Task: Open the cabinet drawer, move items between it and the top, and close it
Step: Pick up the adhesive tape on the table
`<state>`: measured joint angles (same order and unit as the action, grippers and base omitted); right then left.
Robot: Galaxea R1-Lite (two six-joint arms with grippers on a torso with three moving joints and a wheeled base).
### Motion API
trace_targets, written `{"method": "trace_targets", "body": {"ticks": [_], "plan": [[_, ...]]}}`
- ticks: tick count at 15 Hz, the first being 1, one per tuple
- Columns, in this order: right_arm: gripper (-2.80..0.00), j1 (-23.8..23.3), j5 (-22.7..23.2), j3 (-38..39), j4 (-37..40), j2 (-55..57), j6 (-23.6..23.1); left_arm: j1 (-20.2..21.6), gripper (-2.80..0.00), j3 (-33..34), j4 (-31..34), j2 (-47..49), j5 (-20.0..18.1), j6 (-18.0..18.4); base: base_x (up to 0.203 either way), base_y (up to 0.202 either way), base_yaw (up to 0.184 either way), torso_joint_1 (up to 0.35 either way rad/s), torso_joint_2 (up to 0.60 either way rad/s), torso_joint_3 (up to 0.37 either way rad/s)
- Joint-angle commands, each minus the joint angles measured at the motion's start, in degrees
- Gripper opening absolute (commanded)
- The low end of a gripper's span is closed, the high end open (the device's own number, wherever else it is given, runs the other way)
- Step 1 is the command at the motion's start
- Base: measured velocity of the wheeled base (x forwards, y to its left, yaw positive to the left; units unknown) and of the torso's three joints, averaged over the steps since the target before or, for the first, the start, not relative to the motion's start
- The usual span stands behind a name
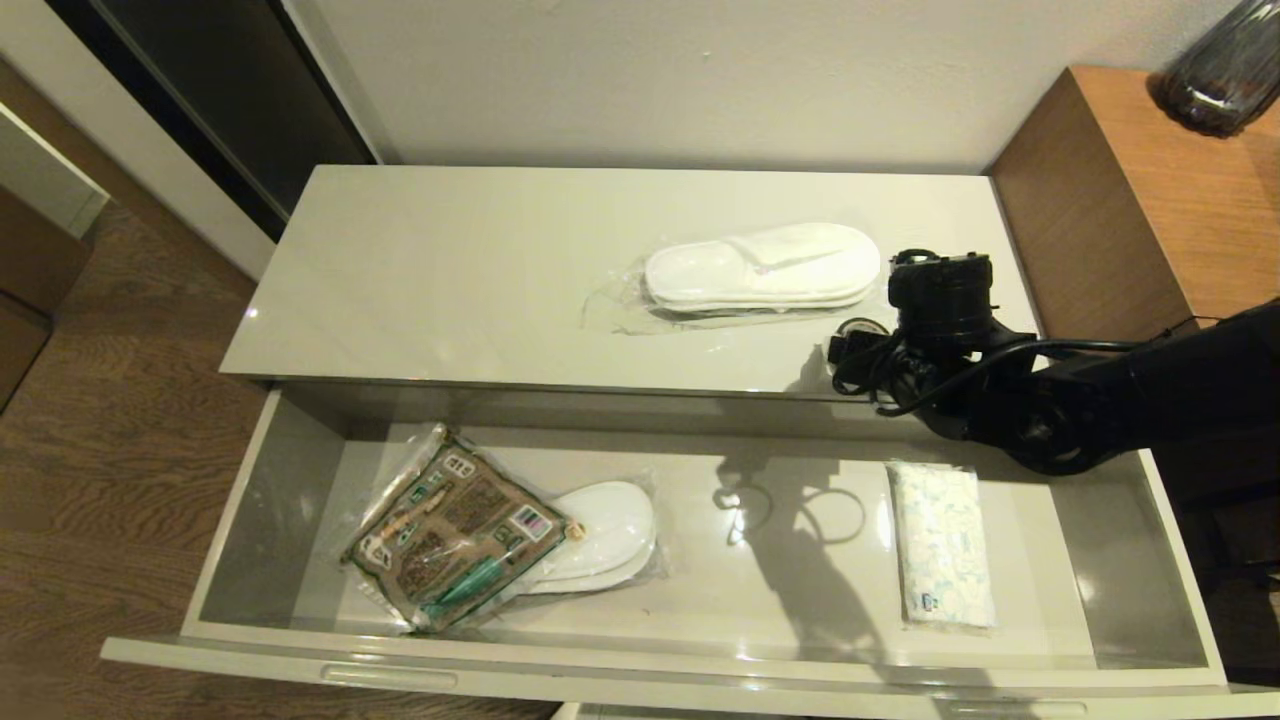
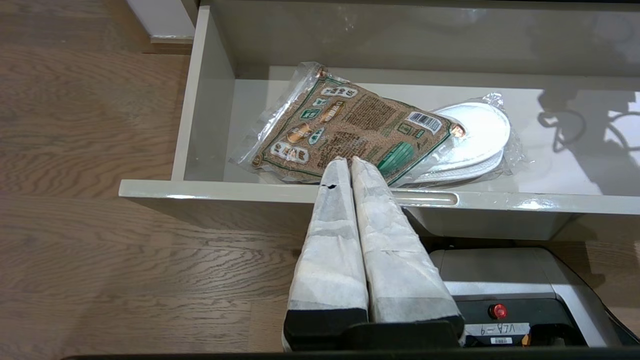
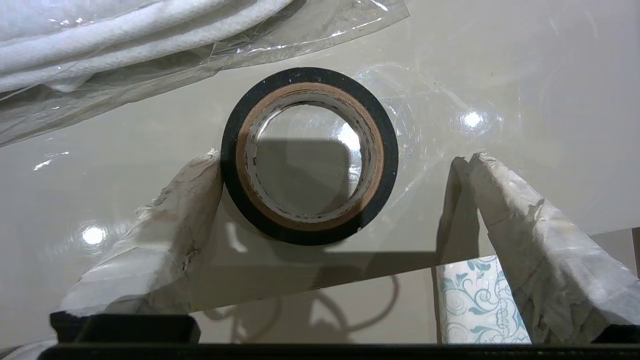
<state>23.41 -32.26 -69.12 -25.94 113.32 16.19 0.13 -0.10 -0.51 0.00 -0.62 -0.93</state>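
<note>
The cabinet drawer (image 1: 640, 665) is pulled wide open. At its left lies the brown-and-green packet (image 1: 455, 525) over a wrapped slipper pair (image 1: 610, 530). Another wrapped slipper pair (image 1: 765, 265) rests on the top (image 1: 450, 270). My right arm (image 1: 1050, 400) reaches over the top's front right and hides the tape roll in the head view. The right wrist view shows the black tape roll (image 3: 310, 155) lying flat near the top's front edge, inside my open right gripper (image 3: 342, 159), one finger (image 3: 195, 190) against its side. My left gripper (image 2: 345, 162) is shut and empty just outside the drawer's front edge (image 2: 225, 191).
A white tissue pack with blue swirls (image 1: 942, 545) lies at the drawer's right end. The higher brown wooden side unit (image 1: 1130, 190) stands to the right with a dark vase (image 1: 1225, 70) on it. Wood floor (image 1: 100, 450) lies to the left, and the robot base (image 2: 500, 280) sits under the drawer front.
</note>
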Motion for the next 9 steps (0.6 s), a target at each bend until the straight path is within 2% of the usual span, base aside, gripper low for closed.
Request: {"method": "trace_targets", "body": {"ticks": [1, 4, 5, 9], "plan": [[0.0, 0.2, -0.2, -0.2, -0.2, 0.8, 0.2, 0.0, -2.8, 0.0, 0.0, 0.1, 0.0, 0.0, 0.0, 0.0, 0.0, 0.0, 0.0, 0.0], [0.0, 0.2, -1.0, -0.5, -0.2, 0.9, 0.2, 0.0, -2.8, 0.0, 0.0, 0.1, 0.0, 0.0, 0.0, 0.0, 0.0, 0.0, 0.0, 0.0], [-2.8, 0.2, -1.1, -0.7, -0.2, 0.9, 0.1, 0.0, -2.8, 0.0, 0.0, 0.1, 0.0, 0.0, 0.0, 0.0, 0.0, 0.0, 0.0, 0.0], [-2.8, 0.3, -1.1, -0.3, -0.2, 1.1, 0.3, 0.0, -2.8, 0.0, 0.0, 0.1, 0.0, 0.0, 0.0, 0.0, 0.0, 0.0, 0.0, 0.0]]}}
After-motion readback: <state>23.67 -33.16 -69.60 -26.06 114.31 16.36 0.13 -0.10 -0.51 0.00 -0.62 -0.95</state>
